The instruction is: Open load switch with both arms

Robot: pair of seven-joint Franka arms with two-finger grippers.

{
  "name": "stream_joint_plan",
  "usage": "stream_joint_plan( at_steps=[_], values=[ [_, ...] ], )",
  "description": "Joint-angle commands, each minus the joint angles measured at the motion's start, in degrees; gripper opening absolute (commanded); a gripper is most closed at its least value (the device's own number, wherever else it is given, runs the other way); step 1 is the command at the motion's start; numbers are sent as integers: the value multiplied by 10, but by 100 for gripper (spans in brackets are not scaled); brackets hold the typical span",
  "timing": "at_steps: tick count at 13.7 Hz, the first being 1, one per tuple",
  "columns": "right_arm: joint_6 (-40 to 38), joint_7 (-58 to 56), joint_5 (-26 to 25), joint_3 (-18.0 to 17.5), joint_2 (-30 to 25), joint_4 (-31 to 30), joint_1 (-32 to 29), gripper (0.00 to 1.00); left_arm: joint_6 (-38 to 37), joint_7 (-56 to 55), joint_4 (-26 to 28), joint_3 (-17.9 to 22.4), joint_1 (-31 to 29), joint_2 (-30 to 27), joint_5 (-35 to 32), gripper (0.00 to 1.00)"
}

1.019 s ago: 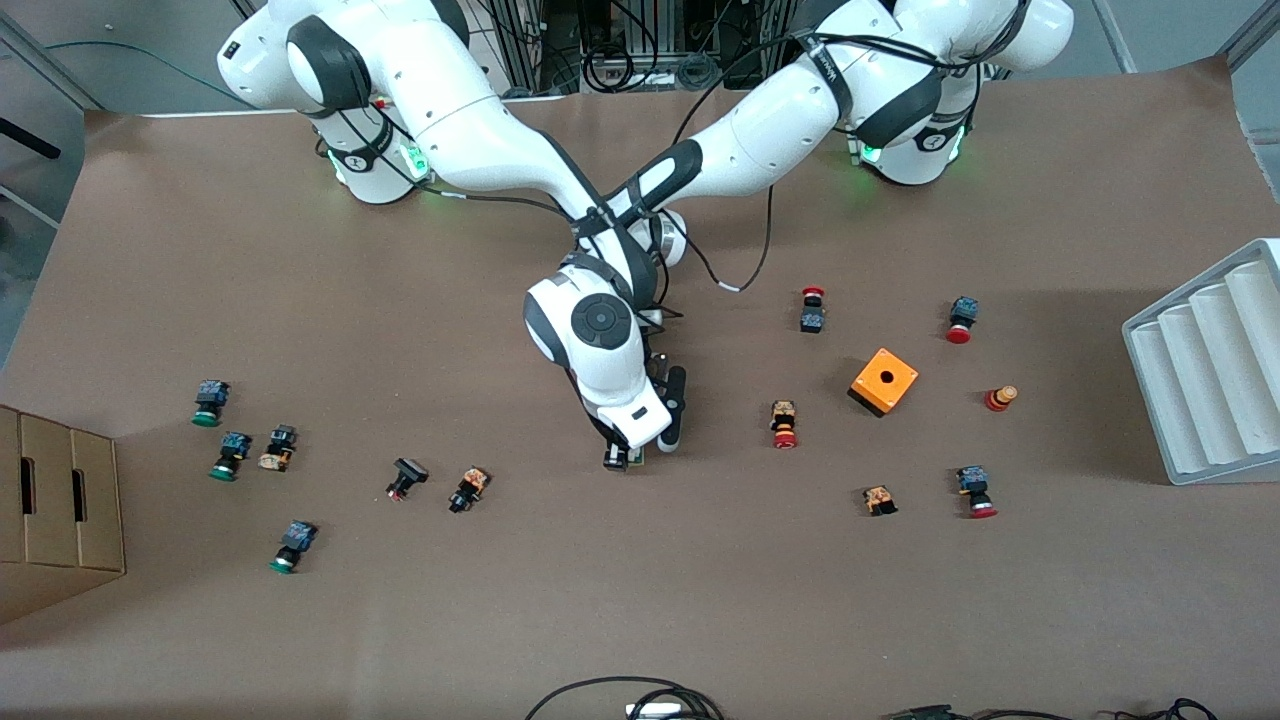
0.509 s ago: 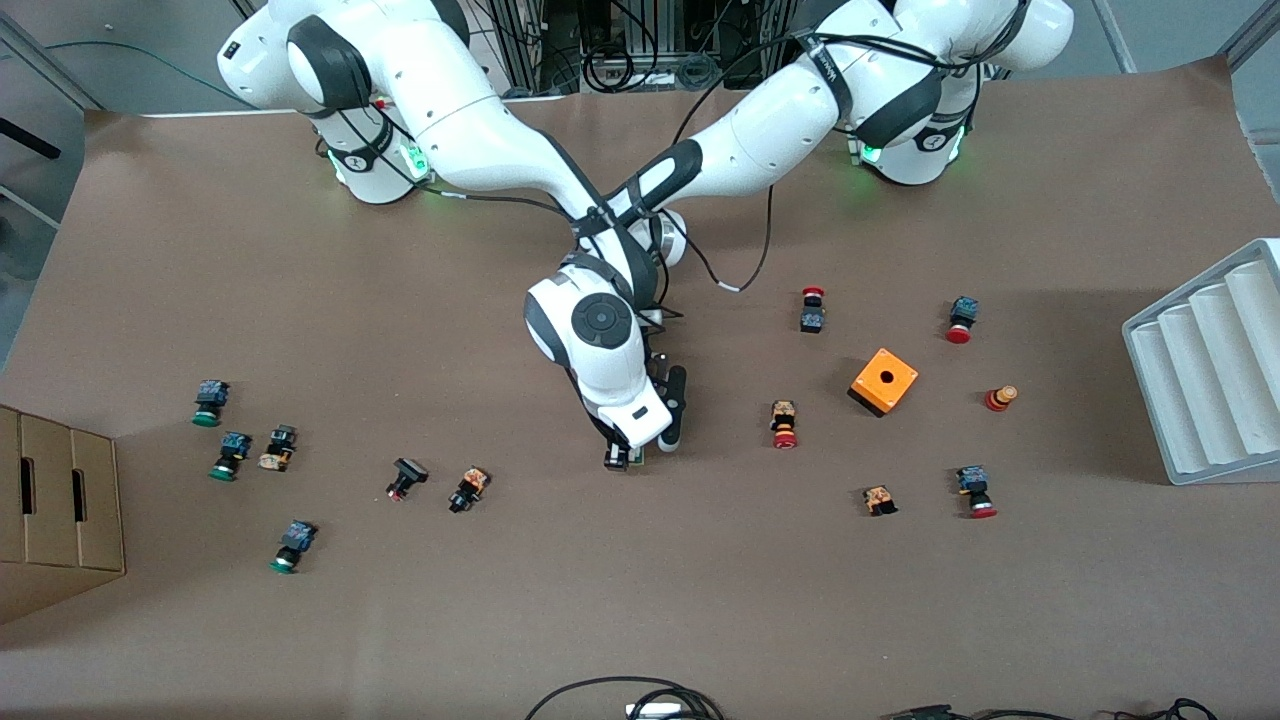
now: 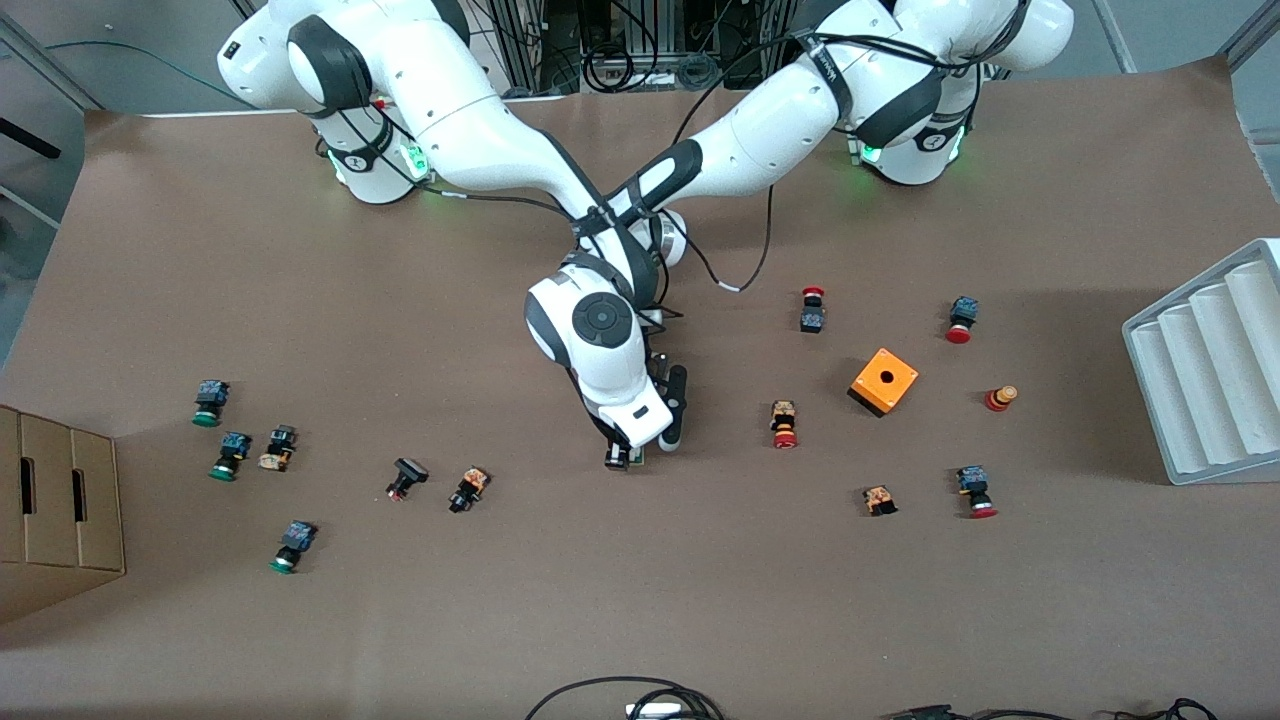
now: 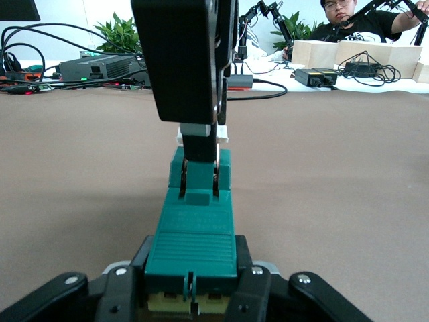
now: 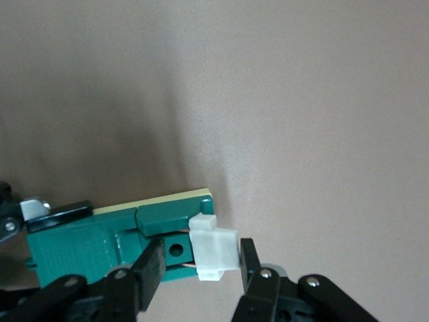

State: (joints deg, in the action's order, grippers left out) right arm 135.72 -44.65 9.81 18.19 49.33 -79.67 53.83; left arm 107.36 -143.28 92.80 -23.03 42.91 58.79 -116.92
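Observation:
The load switch [image 3: 632, 460], a narrow green block, lies low over the brown table near its middle, held from one end. My left gripper [image 4: 192, 295] is shut on the ribbed green end [image 4: 194, 235]; in the front view it is mostly hidden under the right arm's hand. My right gripper [image 5: 201, 251] comes down from above [image 3: 622, 455]. It is part open across the switch's end that lies nearer to the front camera. Its jaws span the white sliding piece [image 5: 216, 251] and the green neck beside it. The white piece [image 4: 201, 133] stands out past the green body [image 5: 87, 245].
Toward the left arm's end stand an orange box [image 3: 884, 381], red-capped push buttons [image 3: 784, 424] and a white ridged tray [image 3: 1210, 370]. Green-capped push buttons [image 3: 230, 455] and a cardboard box [image 3: 60, 500] are toward the right arm's end. Cables [image 3: 640, 700] lie at the front edge.

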Motion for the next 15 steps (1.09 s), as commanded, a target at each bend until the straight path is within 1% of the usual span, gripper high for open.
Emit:
stream_joint_plan(
  at_steps=[1, 15],
  values=[
    [3, 4, 10, -3, 0, -5, 15, 53, -1, -2, -9, 6, 6, 4, -6, 39],
    [-3, 2, 10, -3, -7, -9, 20, 53, -1, -2, -10, 6, 6, 4, -5, 39]
  ],
)
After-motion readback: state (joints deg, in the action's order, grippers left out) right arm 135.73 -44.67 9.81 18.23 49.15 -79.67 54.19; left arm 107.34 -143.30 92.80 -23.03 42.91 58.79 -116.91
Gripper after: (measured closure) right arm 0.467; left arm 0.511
